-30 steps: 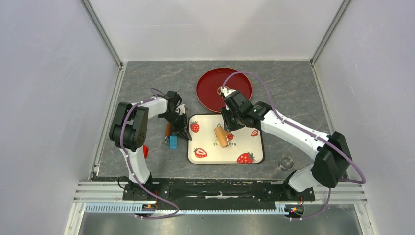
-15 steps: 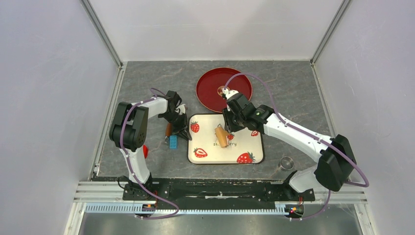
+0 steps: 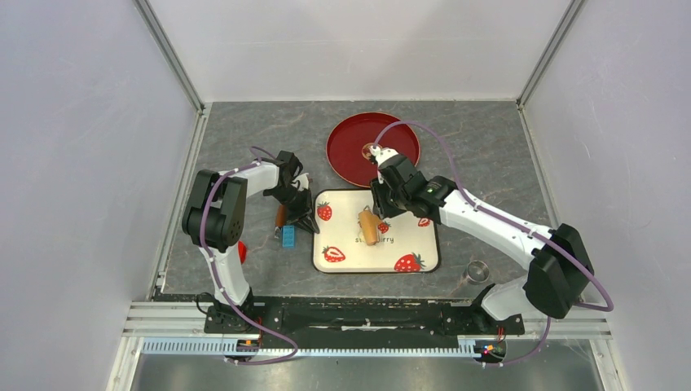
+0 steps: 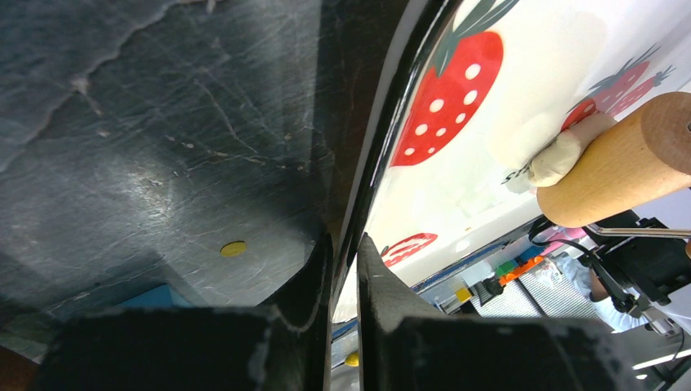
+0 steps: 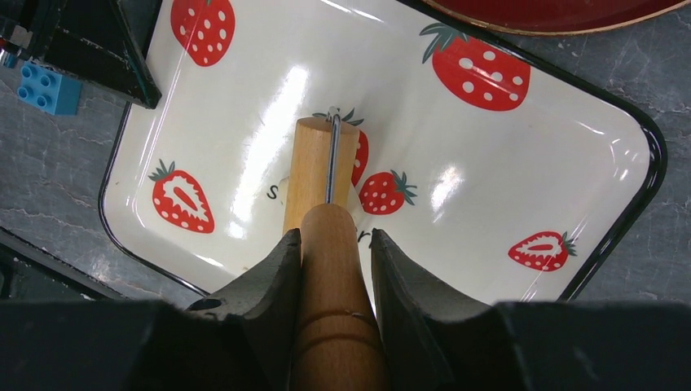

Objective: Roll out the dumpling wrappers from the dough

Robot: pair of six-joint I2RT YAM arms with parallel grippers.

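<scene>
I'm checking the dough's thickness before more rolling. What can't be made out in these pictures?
Dough: only a lump's edge shows in the left wrist view. The roller covers it in the other two views, so thickness cannot be judged.
Red plate: cut off by the right wrist view's top edge.
Metal ring: too small in the top view for detail.
</scene>
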